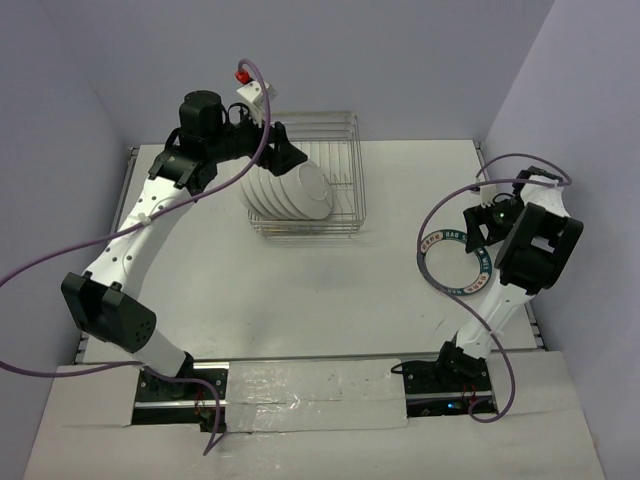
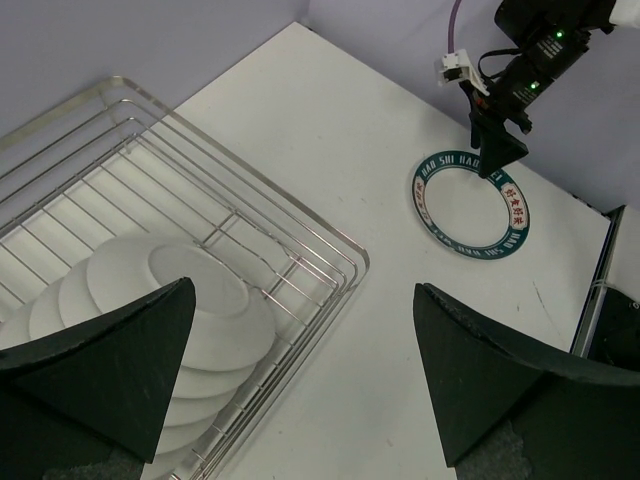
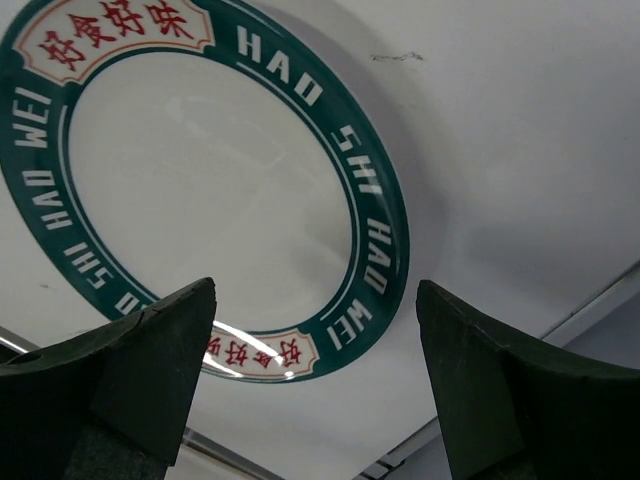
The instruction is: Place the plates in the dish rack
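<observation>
A silver wire dish rack [image 1: 340, 150] stands at the back middle of the table, also in the left wrist view [image 2: 300, 225]. Several white plates [image 1: 290, 190] stand on edge in it, undersides showing [image 2: 170, 310]. One plate with a teal lettered rim [image 1: 455, 262] lies flat at the right [image 2: 470, 205] [image 3: 200, 180]. My left gripper [image 1: 285, 155] is open and empty over the rack's plates [image 2: 305, 375]. My right gripper [image 1: 480, 225] is open and empty just above the flat plate's right rim [image 3: 315, 375].
Purple walls close in the table at the back and both sides. A metal rail runs along the table's right edge [image 2: 600, 280]. Bare white table [image 1: 300, 300] lies between the rack and the arm bases.
</observation>
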You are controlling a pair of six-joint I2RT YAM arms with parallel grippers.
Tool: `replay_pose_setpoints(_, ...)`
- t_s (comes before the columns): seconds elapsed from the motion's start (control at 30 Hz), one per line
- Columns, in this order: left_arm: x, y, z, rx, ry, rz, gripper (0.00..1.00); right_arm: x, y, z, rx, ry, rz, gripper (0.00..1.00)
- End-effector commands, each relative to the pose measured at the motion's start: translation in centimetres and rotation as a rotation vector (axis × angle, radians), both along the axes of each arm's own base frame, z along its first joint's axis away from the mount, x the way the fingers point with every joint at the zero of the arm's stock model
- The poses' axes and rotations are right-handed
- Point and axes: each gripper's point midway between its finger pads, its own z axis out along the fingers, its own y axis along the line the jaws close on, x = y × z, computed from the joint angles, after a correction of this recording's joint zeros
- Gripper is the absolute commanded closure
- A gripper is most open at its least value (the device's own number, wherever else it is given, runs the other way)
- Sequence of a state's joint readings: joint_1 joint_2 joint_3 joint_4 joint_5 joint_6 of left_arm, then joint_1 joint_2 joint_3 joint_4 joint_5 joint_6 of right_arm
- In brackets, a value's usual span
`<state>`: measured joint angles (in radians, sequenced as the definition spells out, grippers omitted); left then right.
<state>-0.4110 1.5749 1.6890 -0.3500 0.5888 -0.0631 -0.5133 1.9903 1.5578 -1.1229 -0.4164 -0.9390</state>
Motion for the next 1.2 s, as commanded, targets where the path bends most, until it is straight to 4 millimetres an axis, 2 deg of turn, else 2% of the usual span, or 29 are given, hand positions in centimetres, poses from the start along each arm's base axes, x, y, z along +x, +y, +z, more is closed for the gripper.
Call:
replay_pose_setpoints(0.0, -0.6, -0.3, 0.8, 0.005, -0.038, -0.035, 0.01, 0.7, -1.0, 0.5, -0.014, -0.013, 0.053, 0.13)
replay_pose_setpoints(0.27, -0.4, -0.4, 0.2, 0.007, -0.025, -0.029, 0.01, 1.9, -1.8, -1.7, -0.016, 0.006, 0.042, 0.12)
replay_pose_setpoints(0.57, -0.2, -0.6, 0.4, 0.004, -0.021, -0.028, 0.01, 1.3, 0.4, -3.5, 0.121, 0.067, 0.066, 0.17)
replay_pose_setpoints(0.67, -0.2, -0.6, 0.4, 0.003, -0.021, -0.022, 0.01, 1.0, 1.6, -3.6, 0.186, 0.096, 0.079, 0.27)
replay_pose_setpoints(0.7, -0.3, -0.5, 0.4, 0.004, -0.020, -0.022, 0.01, 1.0, 2.1, -3.5, 0.201, 0.101, 0.085, 0.35)
replay_pose_setpoints(0.8, -0.3, -0.4, 0.3, 0.006, -0.022, -0.018, 0.01, 0.9, 3.6, -3.1, 0.242, 0.117, 0.104, 0.48)
replay_pose_setpoints(0.87, -0.4, -0.4, 0.2, 0.006, -0.020, -0.016, 0.01, 0.6, 4.5, -2.9, 0.264, 0.128, 0.110, 0.54)
replay_pose_setpoints(0.97, -0.5, -0.4, -0.2, 0.004, -0.008, -0.014, 0.01, 0.4, 6.0, -2.6, 0.295, 0.163, 0.126, 0.73)
replay_pose_setpoints(1.0, -0.5, -0.4, -0.1, -0.003, -0.005, -0.014, 0.01, 0.3, 6.5, -2.7, 0.316, 0.176, 0.124, 0.89)
replay_pose_setpoints(1.03, -0.6, -0.5, -0.6, -0.002, 0.007, -0.016, 0.01, 0.5, 6.9, -2.5, 0.323, 0.181, 0.129, 0.98)
replay_pose_setpoints(1.17, -1.2, -0.3, -1.2, 0.001, 0.012, -0.018, 0.01, 0.4, 8.2, -1.2, 0.385, 0.185, 0.128, 1.00)
